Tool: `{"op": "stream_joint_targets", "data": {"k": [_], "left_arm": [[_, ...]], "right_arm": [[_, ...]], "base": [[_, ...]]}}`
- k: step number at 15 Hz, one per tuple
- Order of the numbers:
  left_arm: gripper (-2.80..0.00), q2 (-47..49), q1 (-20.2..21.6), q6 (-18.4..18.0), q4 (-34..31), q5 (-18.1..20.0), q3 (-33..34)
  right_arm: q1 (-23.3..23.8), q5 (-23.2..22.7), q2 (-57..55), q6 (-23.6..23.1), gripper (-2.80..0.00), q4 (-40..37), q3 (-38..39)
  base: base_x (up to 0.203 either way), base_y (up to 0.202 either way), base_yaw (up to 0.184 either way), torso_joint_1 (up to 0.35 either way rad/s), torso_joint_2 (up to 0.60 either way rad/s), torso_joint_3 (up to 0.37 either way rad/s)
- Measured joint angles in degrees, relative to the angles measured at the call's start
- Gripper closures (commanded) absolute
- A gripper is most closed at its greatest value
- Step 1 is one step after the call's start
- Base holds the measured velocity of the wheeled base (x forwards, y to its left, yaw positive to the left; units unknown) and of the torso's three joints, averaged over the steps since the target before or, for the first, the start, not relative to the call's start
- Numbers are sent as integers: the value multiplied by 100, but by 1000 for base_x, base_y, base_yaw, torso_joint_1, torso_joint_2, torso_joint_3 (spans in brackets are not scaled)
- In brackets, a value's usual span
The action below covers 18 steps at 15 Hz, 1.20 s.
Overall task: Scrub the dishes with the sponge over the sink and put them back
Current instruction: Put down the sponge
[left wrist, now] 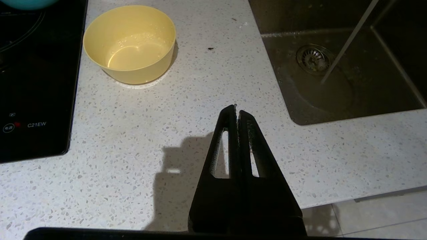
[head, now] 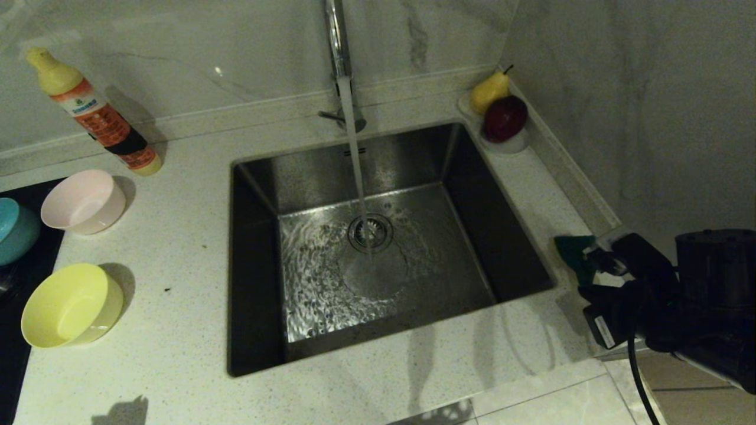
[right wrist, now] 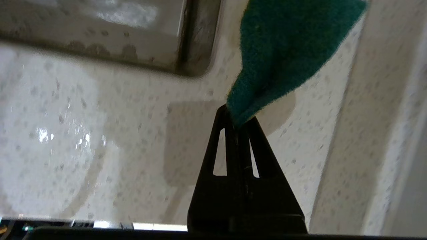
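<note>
Three bowls stand left of the sink [head: 254,236]: a pale pink one [head: 82,202], a yellow one [head: 71,304] [left wrist: 130,43] and a light blue one [head: 15,230] on the stove top. Water runs from the tap [head: 338,41] onto the drain. My right gripper [right wrist: 237,115] [head: 593,257] is shut on a corner of the green sponge [right wrist: 287,50] [head: 574,251], just right of the sink's near right corner, above the counter. My left gripper [left wrist: 237,108] is shut with nothing in it, hanging over the counter near the front edge, below the yellow bowl; it is out of the head view.
An orange soap bottle [head: 97,115] leans at the back left. A small white dish [head: 508,144] with a pear [head: 489,91] and a dark red fruit [head: 505,118] sits at the sink's back right corner. The black stove top [left wrist: 33,83] lies at far left. Marble walls close the back and right.
</note>
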<state>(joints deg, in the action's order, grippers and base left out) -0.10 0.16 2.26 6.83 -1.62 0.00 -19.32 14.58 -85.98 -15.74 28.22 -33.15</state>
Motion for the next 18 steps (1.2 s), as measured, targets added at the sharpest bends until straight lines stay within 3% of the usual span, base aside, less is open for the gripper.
{"op": "stream_joint_targets", "data": {"k": [18], "left_arm": [[0,0,0,0,-2,0,0]], "right_arm": [[242,-265,-385,-60,0,419,-182]], "base": [[0,0,0,0,0,0]]}}
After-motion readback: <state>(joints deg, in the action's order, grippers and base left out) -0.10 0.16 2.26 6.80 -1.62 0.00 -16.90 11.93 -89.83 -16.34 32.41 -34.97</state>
